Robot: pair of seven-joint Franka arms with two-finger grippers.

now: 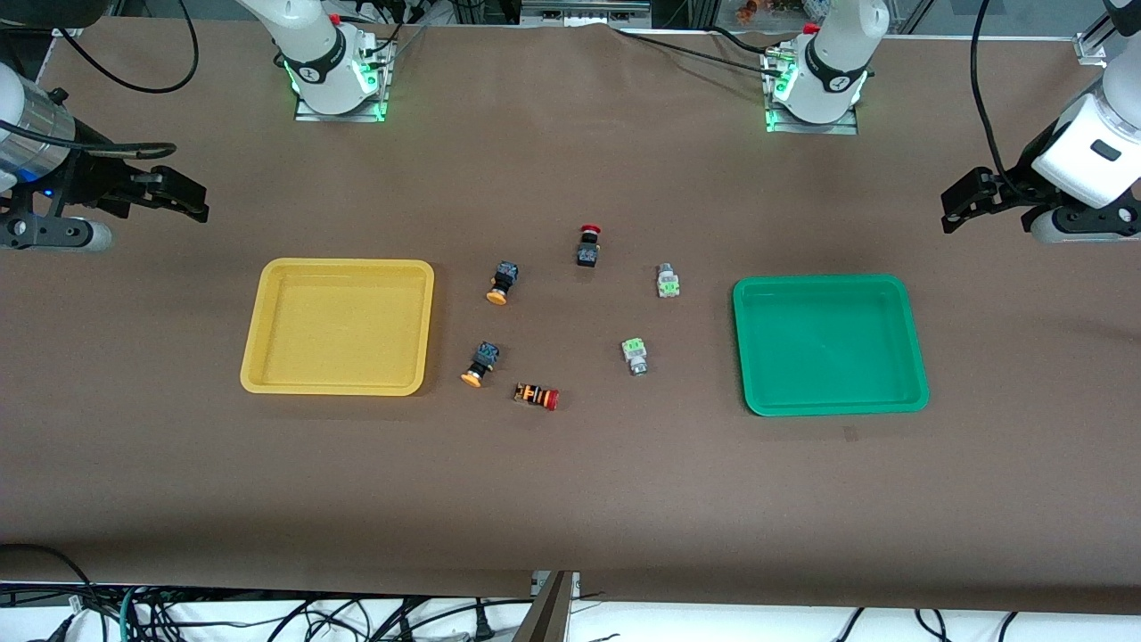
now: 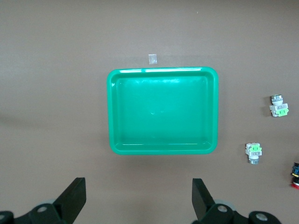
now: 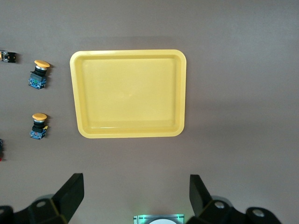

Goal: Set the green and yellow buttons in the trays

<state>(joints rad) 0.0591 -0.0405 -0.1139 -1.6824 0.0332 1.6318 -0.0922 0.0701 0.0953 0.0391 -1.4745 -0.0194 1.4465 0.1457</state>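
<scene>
Your right hand (image 1: 183,198) is parked up in the air over bare brown surface (image 1: 570,499) at the right arm's end, fingers spread wide with nothing between them; that arm's just waiting. Next along is the yellow tray (image 1: 337,326), flat on the surface, nothing in it; the right wrist view looks straight down on it (image 3: 128,93).

Then the cluster between the two trays: two yellow-capped buttons on black bodies lie on their sides just beside the yellow tray, one (image 1: 502,283) farther from the front camera, one (image 1: 480,364) nearer; both are apart from the tray rim. Close to the nearer one there's a red-capped switch with an orange-striped body (image 1: 537,395), also lying down; a red-capped black switch (image 1: 588,245) sits farthest from the camera of the bunch.

The two green-faced buttons come next, one (image 1: 635,356) nearer, one (image 1: 667,281) farther, both well short of the green tray (image 1: 829,344); that tray's empty too, and the left wrist view shows it (image 2: 162,111) with a tiny pale scrap (image 2: 152,59) just off one rim.

Your left hand (image 1: 967,203) hangs over bare surface at the left arm's end, fingers wide apart and holding nothing; also waiting.
</scene>
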